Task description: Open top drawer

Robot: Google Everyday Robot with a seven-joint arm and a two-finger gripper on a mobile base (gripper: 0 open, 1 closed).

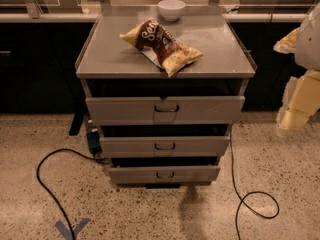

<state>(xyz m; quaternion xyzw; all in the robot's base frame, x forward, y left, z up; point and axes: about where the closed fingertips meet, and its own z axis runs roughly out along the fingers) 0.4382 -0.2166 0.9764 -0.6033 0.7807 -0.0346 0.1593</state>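
Observation:
The top drawer (165,109) is the widest grey metal front under the cabinet top, with a small dark wire handle (166,108) at its centre. Its front stands a little forward of the cabinet frame, with a dark gap above it. Two narrower grey drawers (164,146) (164,174) sit below it. My gripper (296,115) is at the right edge of the view, pale and yellowish, well to the right of the cabinet and apart from the drawers.
A brown and yellow chip bag (162,46) lies on the cabinet top (100,59), and a white bowl (171,9) stands at its back. Black cables (50,184) (255,204) loop on the speckled floor at both sides. A dark counter runs behind.

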